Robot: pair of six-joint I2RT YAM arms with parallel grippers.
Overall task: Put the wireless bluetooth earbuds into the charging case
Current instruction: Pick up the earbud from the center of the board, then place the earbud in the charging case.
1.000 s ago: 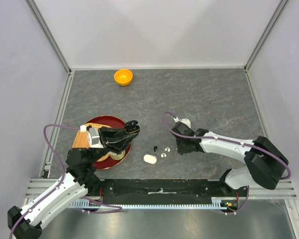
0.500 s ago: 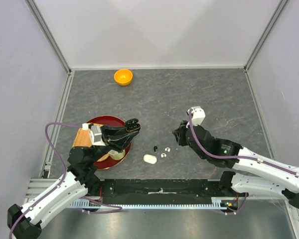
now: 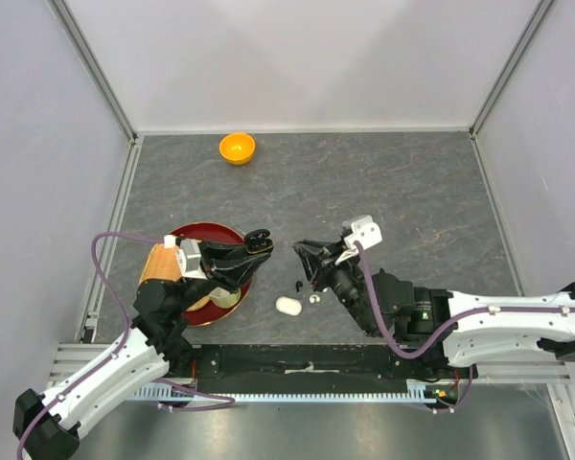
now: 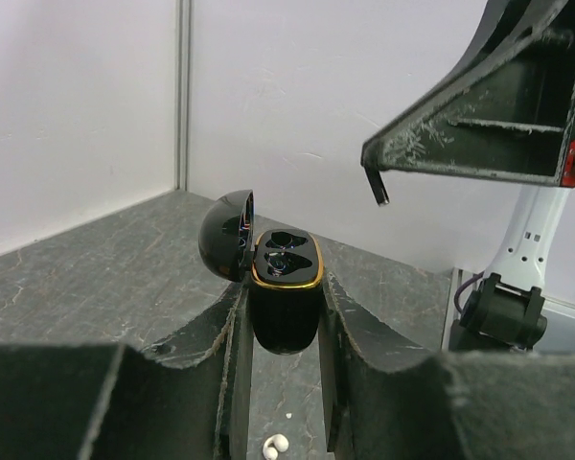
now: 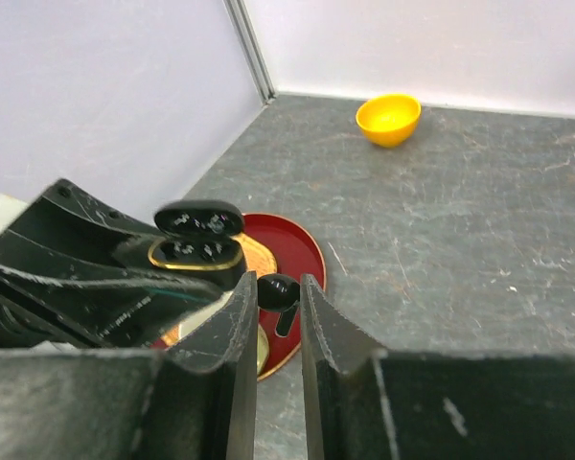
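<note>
Near middle of table, left gripper clamped on black charging case. Case raised above right edge of red plate, lid swung open, two sockets showing. Right gripper just right of case, fingers closed on one black earbud, stem hanging down. This bud near case opening, not touching it. On table below grippers: second black earbud, white earbud, white case. Orange bowl at far side, well apart.
</note>
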